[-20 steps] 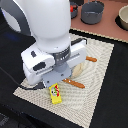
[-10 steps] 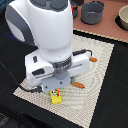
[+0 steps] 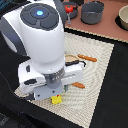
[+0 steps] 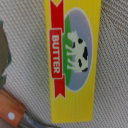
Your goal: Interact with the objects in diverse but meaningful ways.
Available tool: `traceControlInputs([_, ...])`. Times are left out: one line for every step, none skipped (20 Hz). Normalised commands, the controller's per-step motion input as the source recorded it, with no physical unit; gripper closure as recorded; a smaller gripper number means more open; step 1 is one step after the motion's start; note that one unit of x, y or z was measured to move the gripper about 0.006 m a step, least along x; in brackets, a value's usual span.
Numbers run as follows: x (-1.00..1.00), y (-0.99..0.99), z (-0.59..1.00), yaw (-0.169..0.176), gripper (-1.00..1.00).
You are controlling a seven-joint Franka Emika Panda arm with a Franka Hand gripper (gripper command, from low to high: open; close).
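Butter packet (image 4: 73, 60): yellow, red banner, cow print; flat on woven placemat (image 3: 97, 65), directly beneath your arm. Tool: open. Centre over the packet's narrow width, avoiding wooden-handled cutlery (image 4: 11, 111) beside it.

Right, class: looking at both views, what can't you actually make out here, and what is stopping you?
- Gripper: exterior view, partly hidden under the arm's white body, but it is open.
- Butter packet: exterior view shows one yellow corner.
- Wooden handle: cut off by the wrist view's edge.
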Motion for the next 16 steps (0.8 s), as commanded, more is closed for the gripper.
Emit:
traceControlInputs([0.25,0.0,0.0,-0.006,-1.0])
traceControlInputs([0.35,0.0,0.0,-0.015,-1.0])
traceControlInputs([0.32,0.0,0.0,-0.017,-1.0])
traceControlInputs([0.26,0.0,0.0,-0.014,-1.0])
traceControlInputs([0.24,0.0,0.0,-0.014,-1.0])
traceControlInputs([0.25,0.0,-0.01,-0.014,-1.0])
traceControlInputs([0.22,0.0,-0.02,-0.014,-1.0])
traceControlInputs([0.21,0.0,-0.04,-0.014,-1.0])
traceControlInputs([0.21,0.0,-0.03,-0.013,-1.0])
traceControlInputs([0.21,0.0,-0.04,-0.013,-1.0])
traceControlInputs([0.22,0.0,-0.01,-0.012,-1.0])
traceControlInputs([0.22,0.0,-0.04,-0.011,-1.0])
traceControlInputs([0.21,0.0,-0.02,-0.011,-1.0])
traceControlInputs([0.19,0.0,-0.04,-0.01,-1.0])
traceControlInputs([0.19,0.0,-0.03,-0.01,-1.0])
traceControlInputs([0.18,0.0,-0.05,-0.01,-1.0])
